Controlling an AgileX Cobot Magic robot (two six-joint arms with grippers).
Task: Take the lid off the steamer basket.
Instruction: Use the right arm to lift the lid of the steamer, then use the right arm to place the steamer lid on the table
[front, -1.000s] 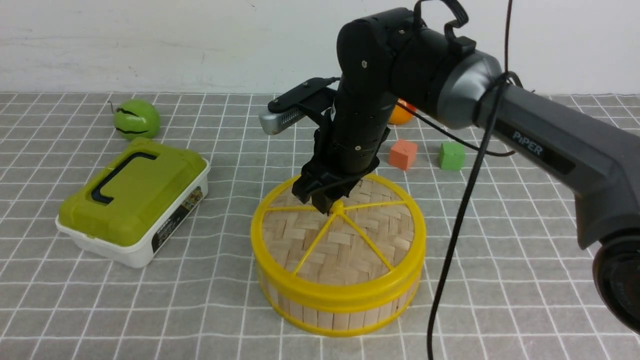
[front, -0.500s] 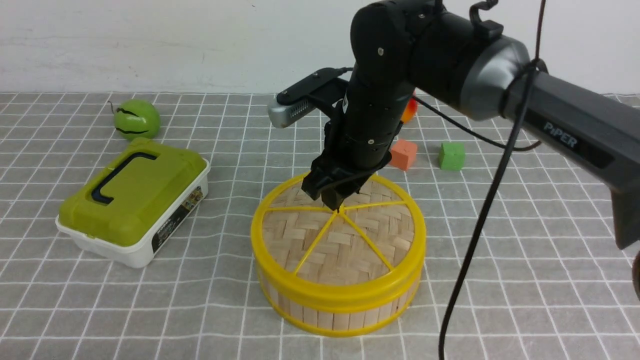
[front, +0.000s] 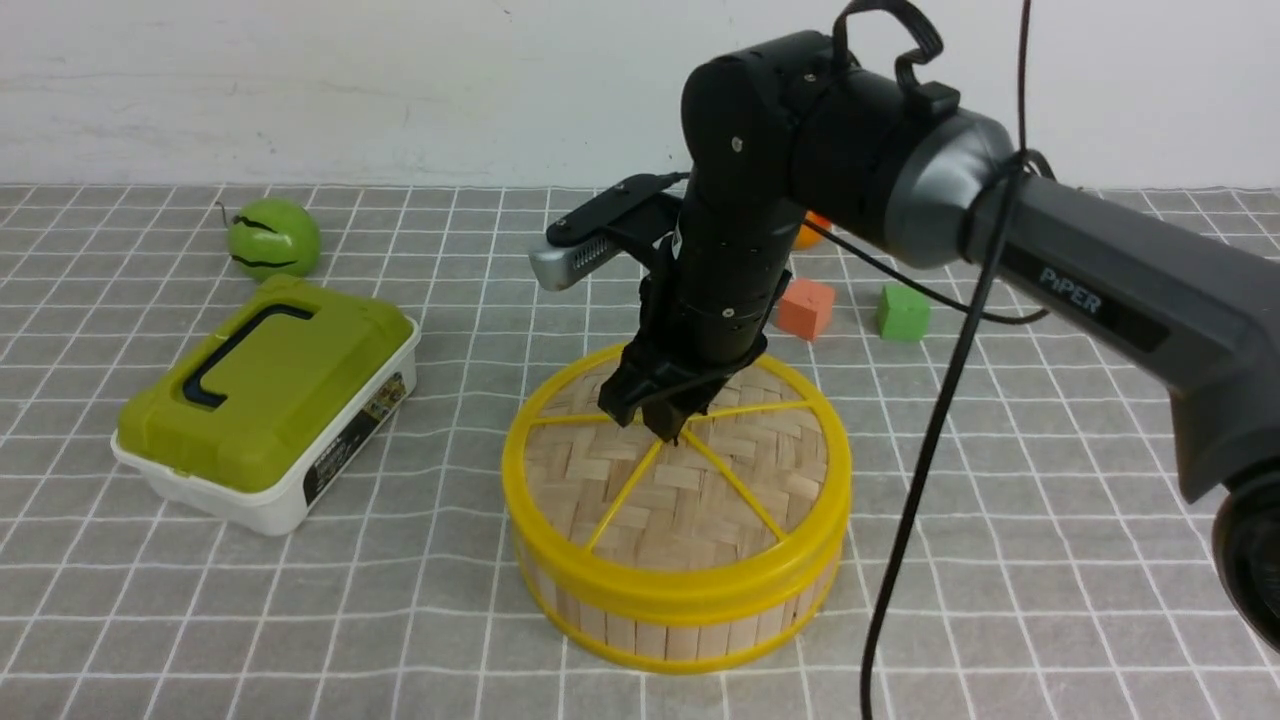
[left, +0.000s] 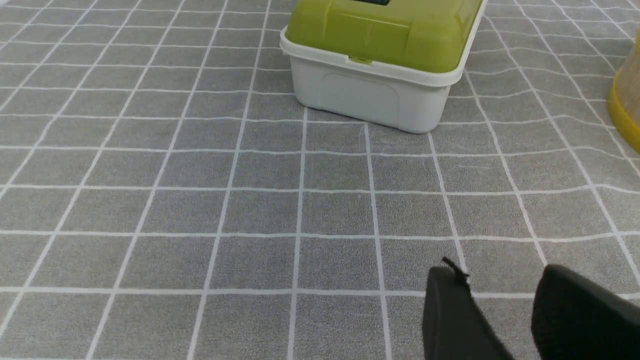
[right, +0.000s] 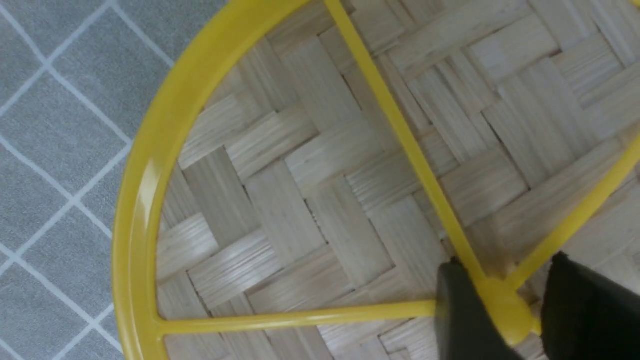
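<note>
Lid (front: 675, 510): centre of the front frame, seated on the steamer basket (front: 682, 638); lifting and setting aside remain.
Knob (right: 510, 317): between my right jaws, parted around it; no firm grip visible.
Right wrist view: shows the knob, which my fingers hide in front.
Left jaws: slightly parted, nothing between; only the left wrist view shows them.

White "PiPER" lettering stands on the robot's right arm (front: 1130, 280).

The lid (front: 740, 500) pairs rough woven bamboo with glossy yellow plastic.
</note>
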